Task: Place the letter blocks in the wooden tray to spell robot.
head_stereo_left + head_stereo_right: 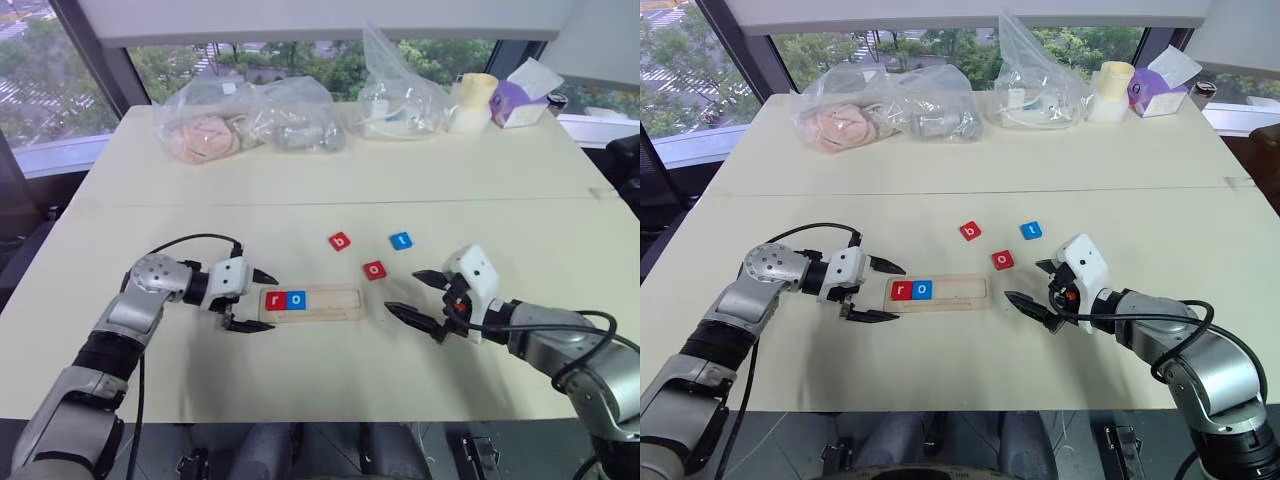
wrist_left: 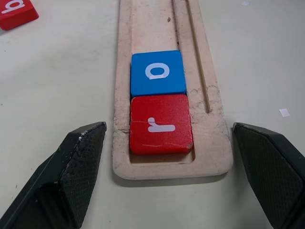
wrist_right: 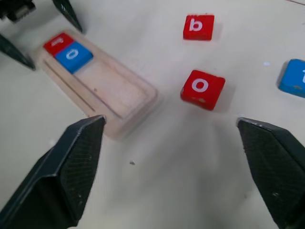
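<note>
Pale cream table (image 1: 330,180) under a window wall, trees outside. Left gripper (image 1: 255,301) at the wooden tray's (image 1: 335,312) left end, fingers spread wide, one either side of that end, clamped on nothing; the left wrist view shows both black fingers (image 2: 71,171) clear of the wood. Inside the slot, hard against that end, sits the red r block (image 1: 275,300), with the blue o block (image 1: 296,299) touching it on the right side; the rest of the slot is bare wood. Right gripper (image 1: 412,294) just off the tray's right end, near the table but holding nothing, fingers (image 3: 71,167) wide apart.

Seen from the tray's centre: red o block (image 1: 374,269) loose at about 2 o'clock, near the right gripper; red b block (image 1: 340,240) at about 1 o'clock, farther out; blue t block (image 1: 400,240) at 2 o'clock, beyond the red o. All three lie flat on the table, apart from each other.

Far edge, 12 o'clock: clear plastic bags (image 1: 250,120) with soft contents, a pale yellow cup (image 1: 473,100), a purple tissue box (image 1: 520,100).
</note>
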`<state>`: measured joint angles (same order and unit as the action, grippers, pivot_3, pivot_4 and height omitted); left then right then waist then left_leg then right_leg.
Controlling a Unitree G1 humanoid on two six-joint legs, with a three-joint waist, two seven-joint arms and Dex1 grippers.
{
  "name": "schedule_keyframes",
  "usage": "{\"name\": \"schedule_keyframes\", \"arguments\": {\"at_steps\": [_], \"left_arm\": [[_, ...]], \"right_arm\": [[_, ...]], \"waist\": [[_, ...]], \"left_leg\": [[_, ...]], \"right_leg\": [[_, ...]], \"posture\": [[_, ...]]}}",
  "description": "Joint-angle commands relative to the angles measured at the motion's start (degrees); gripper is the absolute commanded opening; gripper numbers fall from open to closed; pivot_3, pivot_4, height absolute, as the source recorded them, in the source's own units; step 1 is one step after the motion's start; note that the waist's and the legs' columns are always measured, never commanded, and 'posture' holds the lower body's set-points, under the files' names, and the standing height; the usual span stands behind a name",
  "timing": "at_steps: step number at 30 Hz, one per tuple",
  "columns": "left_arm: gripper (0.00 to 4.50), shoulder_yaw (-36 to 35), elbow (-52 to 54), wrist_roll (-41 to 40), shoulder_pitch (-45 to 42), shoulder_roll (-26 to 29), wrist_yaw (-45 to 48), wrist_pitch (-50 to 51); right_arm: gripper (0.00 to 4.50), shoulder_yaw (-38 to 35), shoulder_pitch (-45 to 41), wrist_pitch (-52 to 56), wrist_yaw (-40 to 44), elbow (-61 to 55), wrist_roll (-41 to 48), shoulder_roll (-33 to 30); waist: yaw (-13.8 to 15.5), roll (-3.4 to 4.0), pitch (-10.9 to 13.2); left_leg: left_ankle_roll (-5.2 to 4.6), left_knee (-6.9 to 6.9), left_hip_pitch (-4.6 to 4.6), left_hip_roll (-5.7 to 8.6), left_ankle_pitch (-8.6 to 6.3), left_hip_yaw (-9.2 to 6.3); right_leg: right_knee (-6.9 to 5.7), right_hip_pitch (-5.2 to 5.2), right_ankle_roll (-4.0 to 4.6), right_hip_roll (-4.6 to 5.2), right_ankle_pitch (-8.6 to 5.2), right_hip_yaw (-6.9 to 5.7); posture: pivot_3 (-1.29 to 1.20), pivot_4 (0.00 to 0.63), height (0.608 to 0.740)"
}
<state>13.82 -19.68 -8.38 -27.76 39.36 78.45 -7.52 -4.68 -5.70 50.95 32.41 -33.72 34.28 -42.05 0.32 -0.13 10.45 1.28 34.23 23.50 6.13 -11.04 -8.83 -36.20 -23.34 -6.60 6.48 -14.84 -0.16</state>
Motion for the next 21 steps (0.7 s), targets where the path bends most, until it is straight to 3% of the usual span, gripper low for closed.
{"name": "schedule_keyframes", "arguments": {"at_steps": [1, 5, 8, 14, 21], "left_arm": [[4.47, -4.82, 4.99, -4.51, -0.45, 4.48, 1.96, 7.70], [4.47, -8.78, 8.48, -8.60, 0.49, 11.42, 4.26, 18.42], [4.47, -15.50, 7.52, -12.49, -0.10, 13.99, 0.22, 25.91], [4.47, -28.23, 23.76, -23.17, 5.54, 9.55, -14.14, 39.90], [4.47, -34.86, 37.22, -27.81, 13.49, 5.56, -26.61, 46.73]], "right_arm": [[4.50, 2.19, -7.94, 3.17, -3.62, -0.62, 0.68, 3.35], [4.50, 6.89, -18.67, 7.67, -8.50, 4.93, -0.95, 10.39], [4.50, 10.32, -28.40, 8.60, -14.03, 17.53, -4.60, 20.26], [4.50, 15.35, -35.76, 2.24, -16.71, 34.71, -13.52, 28.27], [4.50, 14.71, -40.83, -1.65, -17.14, 43.72, -18.18, 31.12]], "waist": [[-0.57, -0.05, 0.04], [-1.56, -0.11, 0.07], [-1.90, -0.08, 0.08], [-1.14, -0.07, 0.09], [-1.59, -0.06, 0.10]], "left_leg": [[0.00, 0.00, -0.01, -0.02, 0.00, -0.01], [0.00, -0.05, 0.00, -0.09, 0.00, -0.08], [0.00, -0.11, -0.02, -0.09, 0.00, -0.07], [0.08, -0.14, -0.01, 0.01, 0.03, -0.22], [0.22, -0.17, 0.02, -0.10, 0.11, -0.15]], "right_leg": [[-0.01, -0.01, 0.00, -0.01, 0.00, 0.00], [-0.13, -0.10, -0.01, -0.07, 0.01, -0.01], [-0.14, -0.16, -0.01, -0.21, 0.02, 0.00], [-0.12, -0.14, -0.09, -0.23, 0.12, 0.02], [-0.18, -0.26, 0.02, -0.35, 0.25, 0.08]], "posture": [[0.00, 0.150, 0.740], [0.00, 0.150, 0.740], [0.00, 0.150, 0.740], [0.00, 0.150, 0.740], [0.00, 0.150, 0.740]]}}
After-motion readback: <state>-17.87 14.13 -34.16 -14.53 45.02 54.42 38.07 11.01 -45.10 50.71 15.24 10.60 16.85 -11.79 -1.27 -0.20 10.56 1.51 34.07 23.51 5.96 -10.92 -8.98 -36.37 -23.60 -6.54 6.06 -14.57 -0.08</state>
